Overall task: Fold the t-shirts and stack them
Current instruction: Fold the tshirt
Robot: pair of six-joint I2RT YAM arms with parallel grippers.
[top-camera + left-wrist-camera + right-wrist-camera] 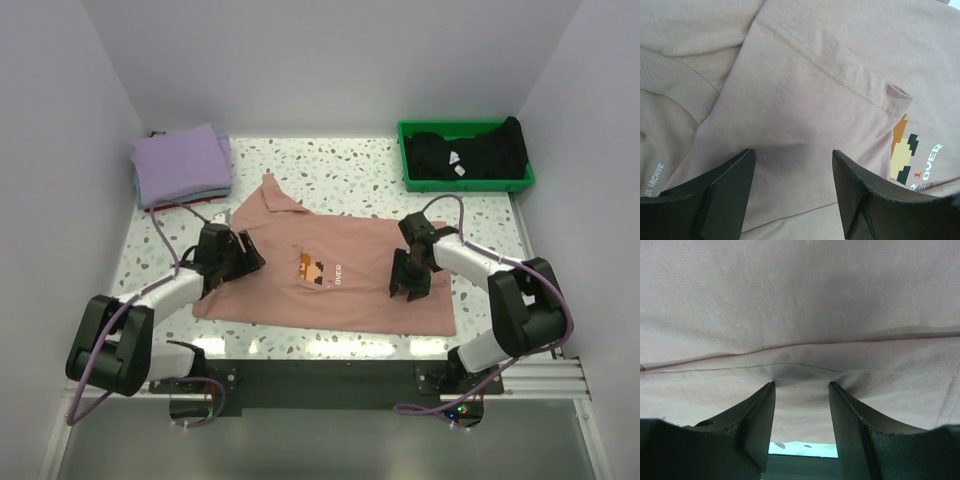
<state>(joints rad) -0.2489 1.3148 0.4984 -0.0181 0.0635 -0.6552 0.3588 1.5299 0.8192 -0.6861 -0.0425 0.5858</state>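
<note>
**Top external view.** The salmon-pink t-shirt (pixel 300 235) lies spread on the speckled table (pixel 330 160), in the middle and just beyond the two arm bases. Its collar points to the far left and its small brown-orange chest print (pixel 320 270) faces up. The left gripper (pixel 250 252) sits over the shirt's left side, and the right gripper (pixel 405 288) is over its right part, toward the near edge. A folded lavender t-shirt (pixel 183 160) rests in the far left corner on top of a small pile. The black t-shirts (pixel 470 150) lie bunched in the green tray (pixel 470 186) at the far right.

**Left wrist view.** The left gripper (pixel 792 155) has its black fingers (pixel 725 190) standing well apart, with nothing pinched between them. Beneath lies the pink shirt (pixel 805 100). A sleeve with a stitched hem (pixel 840 70) is folded across the body. The ribbed collar (pixel 680 85) is at left and the print (pixel 910 155) at right.

**Right wrist view.** The right gripper (pixel 801 386) also has its fingers (pixel 755 425) parted. The tips rest against the pink shirt (pixel 800 300), where the cloth puckers slightly. A fold line (pixel 790 347) runs across just beyond them. A strip of table (pixel 802 449) shows in the gap between the fingers, near the shirt's edge.
</note>
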